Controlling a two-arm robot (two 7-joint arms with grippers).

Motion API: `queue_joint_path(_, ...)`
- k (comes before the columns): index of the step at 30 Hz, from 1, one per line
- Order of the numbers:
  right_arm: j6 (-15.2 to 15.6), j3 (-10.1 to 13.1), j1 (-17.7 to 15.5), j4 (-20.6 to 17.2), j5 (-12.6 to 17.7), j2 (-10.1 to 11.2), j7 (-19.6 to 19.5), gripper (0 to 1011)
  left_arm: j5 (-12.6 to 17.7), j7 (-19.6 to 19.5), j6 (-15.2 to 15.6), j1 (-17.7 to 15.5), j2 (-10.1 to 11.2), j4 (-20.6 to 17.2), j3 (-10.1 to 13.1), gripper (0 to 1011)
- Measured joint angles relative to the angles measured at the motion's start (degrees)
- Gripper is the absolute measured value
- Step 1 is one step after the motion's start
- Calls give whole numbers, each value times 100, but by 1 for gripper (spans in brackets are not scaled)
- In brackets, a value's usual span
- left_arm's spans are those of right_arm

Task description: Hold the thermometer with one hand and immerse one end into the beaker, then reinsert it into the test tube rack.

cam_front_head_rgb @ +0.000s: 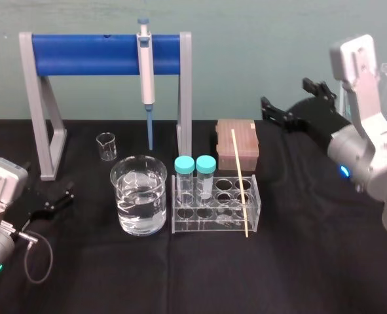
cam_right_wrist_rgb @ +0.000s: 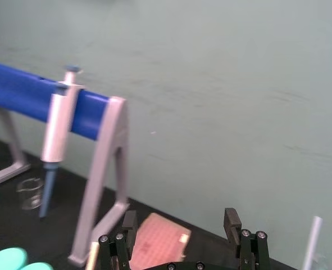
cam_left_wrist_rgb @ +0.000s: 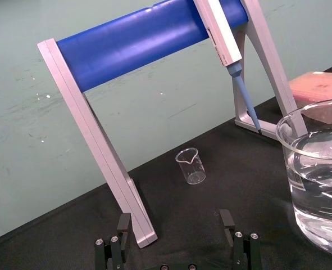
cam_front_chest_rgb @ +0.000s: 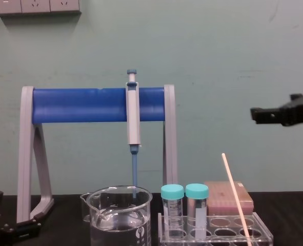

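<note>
Cream and thin, the thermometer (cam_front_head_rgb: 239,183) stands tilted in a front hole at the right end of the rack (cam_front_head_rgb: 180,226), its top leaning back toward the pink box (cam_front_head_rgb: 245,134). The beaker (cam_front_head_rgb: 122,196), part full of water, sits just left of the rack. Nothing is grasped, so I judge the task to be at its first step, the reach for the rod.

The next move probably calls for the right gripper (cam_front_head_rgb: 285,92) to come down and forward to the rod's upper part, pinch it squarely, then lift it straight out of its hole. That gripper hangs raised, behind and to the right of the rack, well apart from the rod, fingers spread wide and empty. The left gripper (cam_front_head_rgb: 49,196) rests low on the table, left of the beaker, also spread and holding nothing.
</note>
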Motion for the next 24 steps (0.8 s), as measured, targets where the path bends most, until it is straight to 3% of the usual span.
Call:
queue_joint_path(5, -520, 211, -327, 277, -63, -209, -323, 1003, 0, 0, 0, 0, 0, 0, 0, 1004)
queue_joint_path(11, -892, 366, -553, 750, -97, -407, -458, 1003, 0, 0, 0, 0, 0, 0, 0, 1004)
queue_joint_path(18, -1000, 366, -534, 1254, -13, -533, -59, 1003, 0, 0, 0, 0, 0, 0, 0, 1004)
queue_joint_path(24, -991, 362, -534, 1229, -8, -529, -71, 1003, 0, 0, 0, 0, 0, 0, 0, 1004)
